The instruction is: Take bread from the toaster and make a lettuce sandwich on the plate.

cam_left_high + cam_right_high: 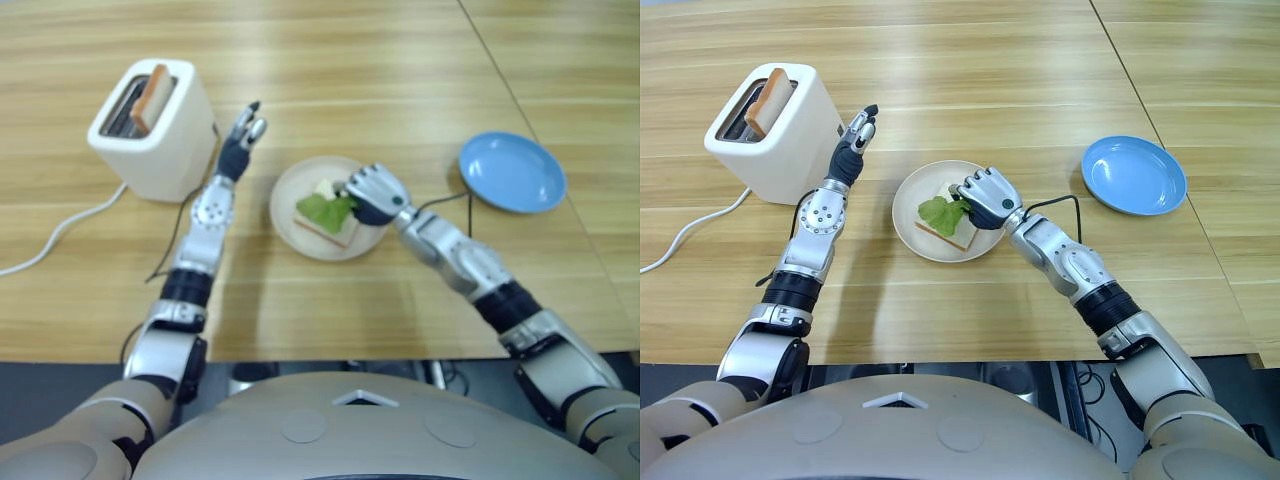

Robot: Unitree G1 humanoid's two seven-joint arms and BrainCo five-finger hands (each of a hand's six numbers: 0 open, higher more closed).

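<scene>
While curled on lettuce (938,212) edge, right hand (987,198) over bread (951,237) on plate (908,226), lettuce spread leftward from fingertips, left hand (854,140) straight-fingered, empty, toaster (790,140) just left of fingertips, slice (768,100) upright in it.

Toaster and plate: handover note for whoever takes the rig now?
Hands: left hand open, holding nothing, between toaster and plate; right hand curled on the lettuce over the plate.
Done: one bread slice on the plate, lettuce lying on it.
To do: release the lettuce, pull the second slice from the toaster, set it on top.
</scene>
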